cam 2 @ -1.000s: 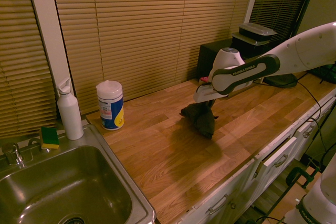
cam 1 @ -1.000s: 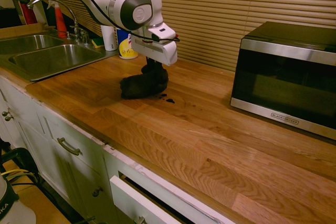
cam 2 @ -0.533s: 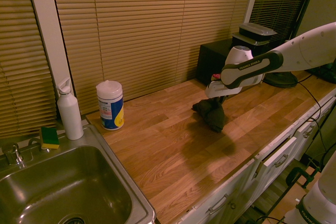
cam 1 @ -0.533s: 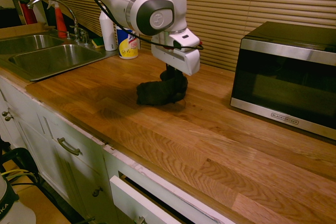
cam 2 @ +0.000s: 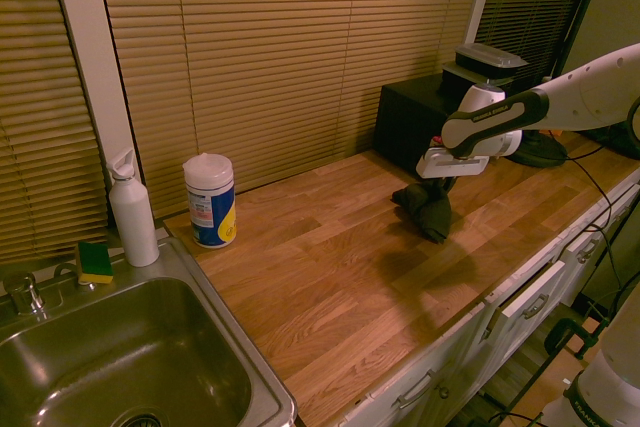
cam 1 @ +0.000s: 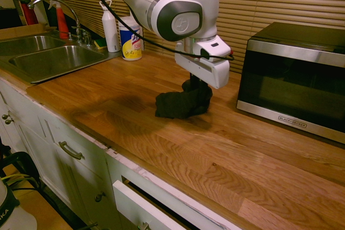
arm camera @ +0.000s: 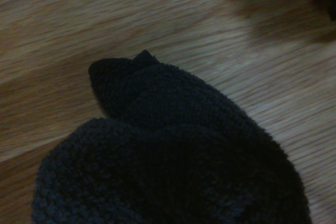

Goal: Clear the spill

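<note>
Dragged toward the microwave [cam 1: 294,74], the nubby black rag [cam 1: 180,103] seems clamped in the pincer [cam 1: 195,85].

Microwave [cam 1: 294,76] sits at my three o'clock on the wooden counter [cam 1: 108,87]. Over at ten o'clock: wipes tub [cam 1: 130,39], white bottle [cam 1: 110,22], sponge [cam 2: 95,261], then the steel sink [cam 1: 48,57] with its faucet [cam 1: 64,9].
</note>
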